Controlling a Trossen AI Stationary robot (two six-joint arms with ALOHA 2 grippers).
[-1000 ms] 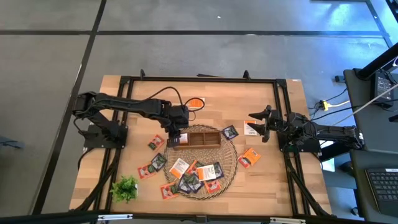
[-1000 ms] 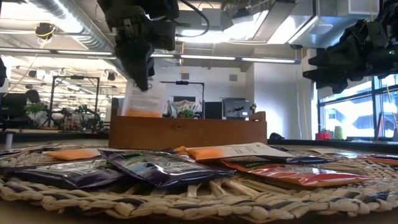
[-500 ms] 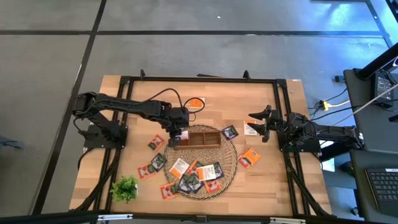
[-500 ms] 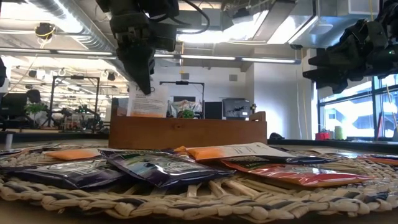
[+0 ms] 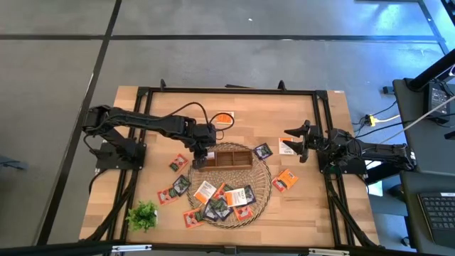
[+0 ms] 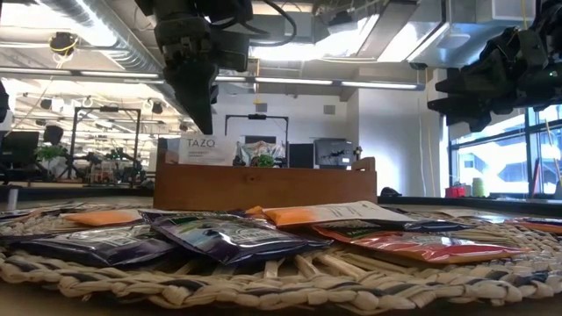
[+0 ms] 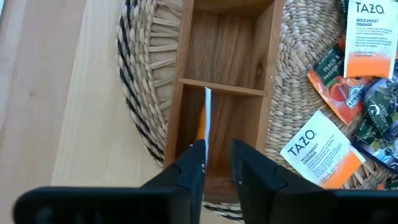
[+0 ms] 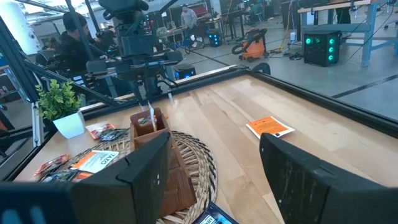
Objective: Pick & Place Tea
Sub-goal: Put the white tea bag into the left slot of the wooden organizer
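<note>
High view: left gripper (image 5: 201, 152) is hovering over the left end of the wooden tray (image 5: 226, 158), frame centre. The arm is hiding its fingers and part of that compartment. Right gripper (image 5: 293, 140) is waiting at centre right, fingers spread wide, holding nothing. Sachets are lying loose: roughly six or seven overlapping on the wicker mat (image 5: 261, 186) below the tray, too bunched for an exact count; about three more on bare table at lower left; an orange sachet (image 5: 224, 118) is sitting alone above the tray. One plant sprig (image 5: 143, 214) at lower left.

Low view: left gripper (image 6: 197, 112) is hanging at upper left, just above a white-and-orange sachet (image 6: 207, 150) that is standing upright in the tray's left end. Tray wall is cutting off its lower part. I can't tell whether the tips are touching it.

Left wrist view: fingers (image 7: 194, 163) are sitting slightly apart, the sachet (image 7: 205, 127) is showing edge-on between them down in the end compartment. Two compartments are visible, the third is cut off.

Right wrist view: own fingers (image 8: 297, 180) are standing wide apart, nothing between.
</note>
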